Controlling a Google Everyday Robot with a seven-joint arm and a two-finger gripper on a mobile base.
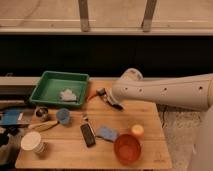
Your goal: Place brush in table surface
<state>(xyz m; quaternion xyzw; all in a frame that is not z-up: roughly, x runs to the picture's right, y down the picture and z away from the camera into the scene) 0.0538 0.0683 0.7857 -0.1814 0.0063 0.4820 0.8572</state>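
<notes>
The white arm (165,91) is reaching in from three o'clock across the far half of the table surface (150,145); the gripper (103,93) is hanging at its tip, near the centre of the view, just beyond the green tray's (47,85) right-hand edge. Whether that gripper is spread or pinching is something I cannot tell. A dark slim piece, seemingly the brush (116,104), is jutting from under the arm's rounded end toward four o'clock; whether it is touching the wood is unclear.

The tray is sitting at ten o'clock on the table, with a pale crumpled item (68,94) lying inside it. A flat black bar (88,135) is lying at seven o'clock from the gripper, with a blue pad (107,133) just beside it on the right; a small orange object (137,130) and a red bowl (127,148) are sitting toward five o'clock. At eight o'clock, a yellowish-handled tool (44,125) is resting near a blue round item (63,115); a white cup (32,142) is standing by the near left corner.
</notes>
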